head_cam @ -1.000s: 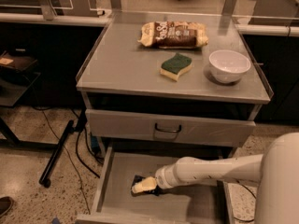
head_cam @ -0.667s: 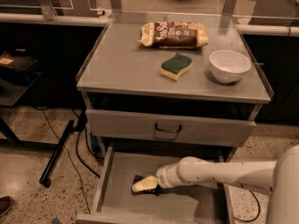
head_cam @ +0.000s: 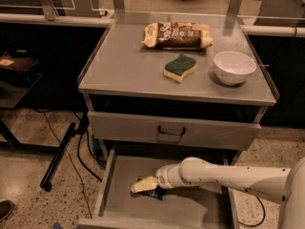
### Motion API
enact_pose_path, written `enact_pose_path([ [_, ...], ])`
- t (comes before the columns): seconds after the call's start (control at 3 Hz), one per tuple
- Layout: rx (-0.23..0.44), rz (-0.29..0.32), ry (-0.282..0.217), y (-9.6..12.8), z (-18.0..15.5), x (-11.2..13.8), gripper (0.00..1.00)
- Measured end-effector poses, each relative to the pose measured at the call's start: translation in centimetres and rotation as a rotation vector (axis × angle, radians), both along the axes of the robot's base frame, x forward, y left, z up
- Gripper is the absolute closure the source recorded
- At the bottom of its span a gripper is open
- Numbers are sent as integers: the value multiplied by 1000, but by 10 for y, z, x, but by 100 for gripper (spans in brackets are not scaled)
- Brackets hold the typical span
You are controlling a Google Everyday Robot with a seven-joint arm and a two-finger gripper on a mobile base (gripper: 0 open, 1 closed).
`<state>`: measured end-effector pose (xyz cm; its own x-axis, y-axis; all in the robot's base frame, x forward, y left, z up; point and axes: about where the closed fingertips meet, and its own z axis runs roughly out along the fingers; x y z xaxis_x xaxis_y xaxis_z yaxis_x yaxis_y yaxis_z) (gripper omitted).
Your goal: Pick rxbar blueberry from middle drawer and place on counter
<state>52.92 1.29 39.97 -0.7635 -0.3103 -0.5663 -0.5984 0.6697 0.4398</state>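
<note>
The middle drawer is pulled out at the bottom of the camera view. On its grey floor lies the rxbar blueberry, a small dark wrapper that is mostly covered. My gripper, cream-coloured at the end of the white arm, reaches in from the right and sits directly over the bar, at or just above it. The counter is the grey steel top above the drawers.
On the counter rest a brown-and-cream snack bag at the back, a green-and-yellow sponge in the middle and a white bowl on the right. A closed drawer front with a dark handle overhangs the open drawer. Cables trail on the floor at left.
The forearm has swung lower and further to the right, while the gripper has stayed over the bar, shifting only slightly left.
</note>
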Motion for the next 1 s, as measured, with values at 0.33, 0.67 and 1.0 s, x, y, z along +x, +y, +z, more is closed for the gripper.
enact_pose_path([
  [0.33,-17,10,2,7,-7,-4,0],
  [0.67,-43,16,-1,15,-17,-8,0],
  [1.0,-58,19,-4,20,-25,-9,0],
])
